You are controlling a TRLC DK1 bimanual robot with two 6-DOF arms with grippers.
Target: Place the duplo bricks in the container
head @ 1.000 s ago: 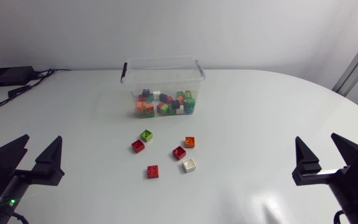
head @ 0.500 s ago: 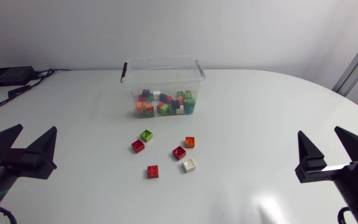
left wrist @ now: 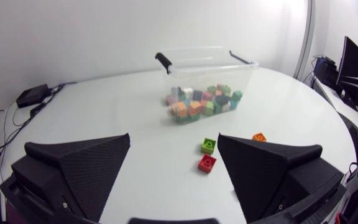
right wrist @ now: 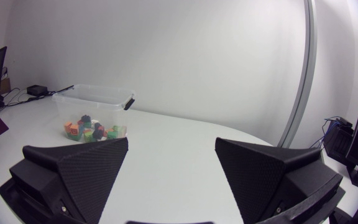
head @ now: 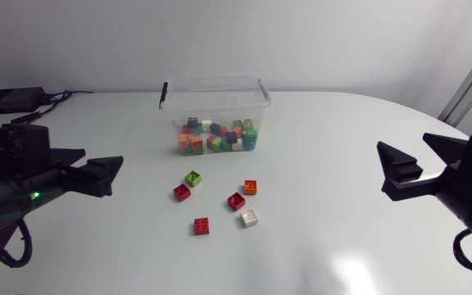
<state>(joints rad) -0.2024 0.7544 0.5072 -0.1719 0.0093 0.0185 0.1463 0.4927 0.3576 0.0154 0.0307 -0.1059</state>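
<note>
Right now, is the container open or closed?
Open. The clear container has no lid on its rim, and the bricks inside lie uncovered.

Table (head: 334, 139) was white, container (head: 214, 105) clear with black handles (head: 163, 95), green brick (head: 193, 177), orange brick (head: 250, 187), white brick (head: 250, 217), three red bricks (head: 182, 192) (head: 236, 201) (head: 201, 226), left gripper (left wrist: 173, 138) and right gripper (right wrist: 171, 141) were matte black.

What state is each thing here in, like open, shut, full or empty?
Clear plastic container: open, no lid, partly filled with coloured bricks.
Six loose duplo bricks: outside the container, unstacked.
Left black claw: open, empty.
Right black claw: open, empty.
</note>
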